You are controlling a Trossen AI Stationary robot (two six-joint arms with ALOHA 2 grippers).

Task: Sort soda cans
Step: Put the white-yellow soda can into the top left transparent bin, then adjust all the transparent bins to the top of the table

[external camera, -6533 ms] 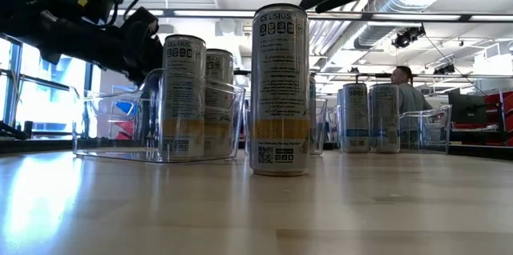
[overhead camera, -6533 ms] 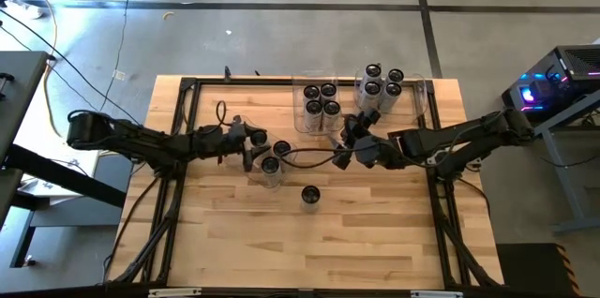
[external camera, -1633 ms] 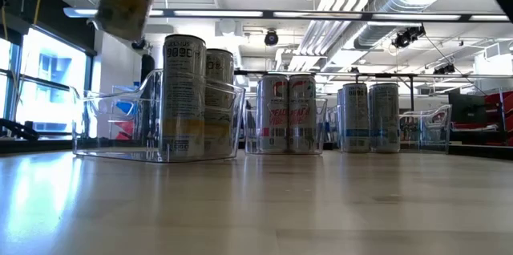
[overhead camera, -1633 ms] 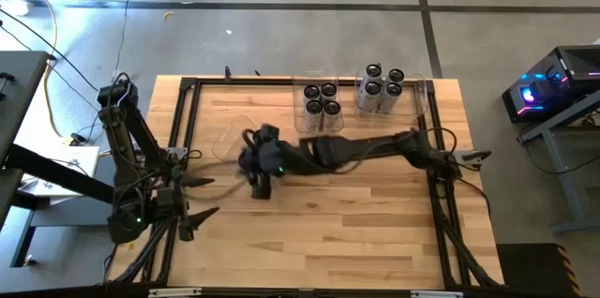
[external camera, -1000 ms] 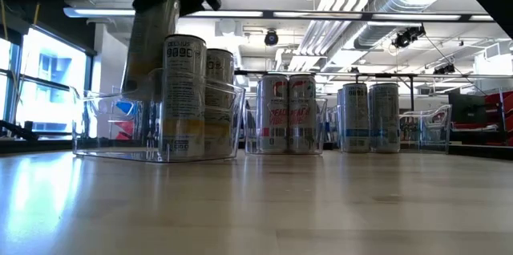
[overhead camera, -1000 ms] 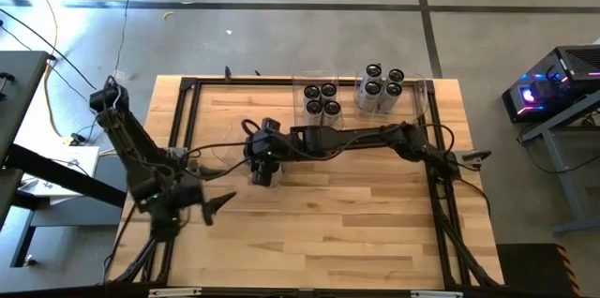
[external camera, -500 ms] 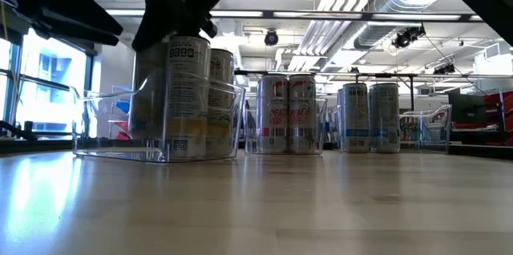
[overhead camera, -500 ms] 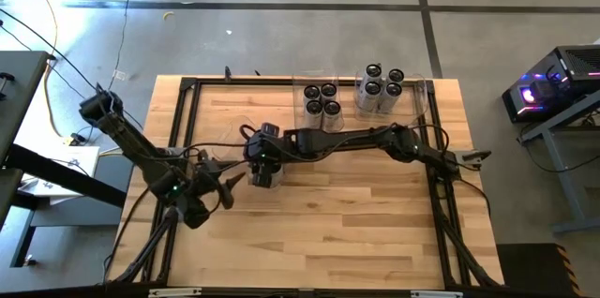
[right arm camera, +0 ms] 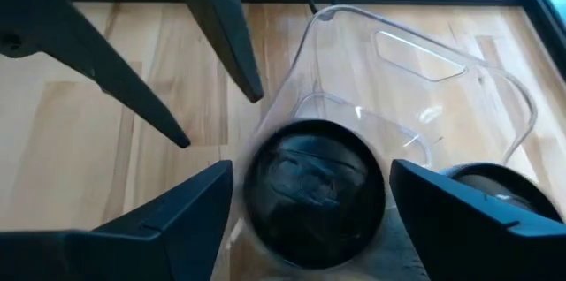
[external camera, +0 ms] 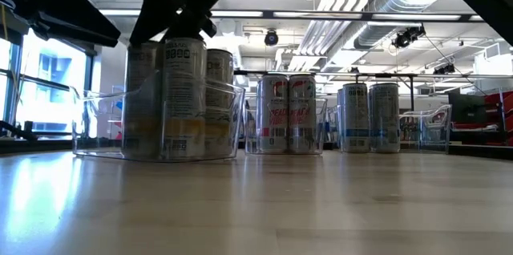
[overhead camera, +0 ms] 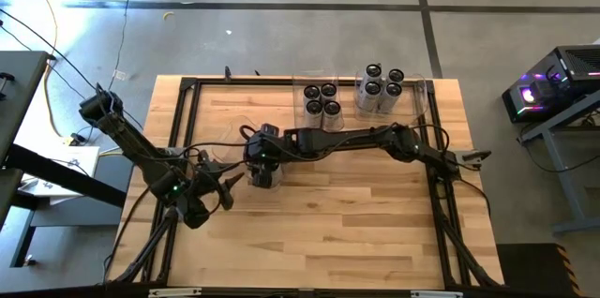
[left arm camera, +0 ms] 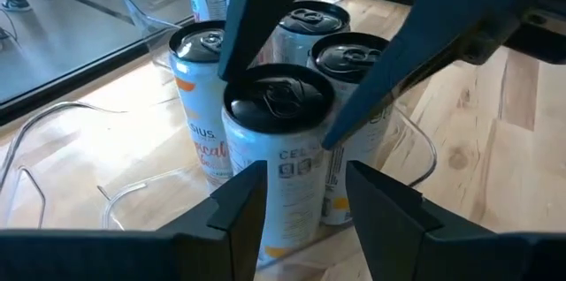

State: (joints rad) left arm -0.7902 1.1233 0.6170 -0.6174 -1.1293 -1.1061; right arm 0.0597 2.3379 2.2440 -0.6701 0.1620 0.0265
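Tilted a second ago, the newest soda can [right arm camera: 314, 184] is now standing in the near bin [right arm camera: 416, 56]. It is sitting between the right gripper's [overhead camera: 263, 169] spread fingers, which are hiding it from above. Four cans are showing in this bin, with four more in each far bin [overhead camera: 302, 115]. The left gripper [overhead camera: 228, 184], narrowly parted, is waiting just beside this bin.

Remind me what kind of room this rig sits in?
Looks like an open-plan robotics lab or workshop, not a home. Exposed ceiling ducts over rows of benches, a bare concrete floor around the framed wooden table, and lit computer gear beside it.
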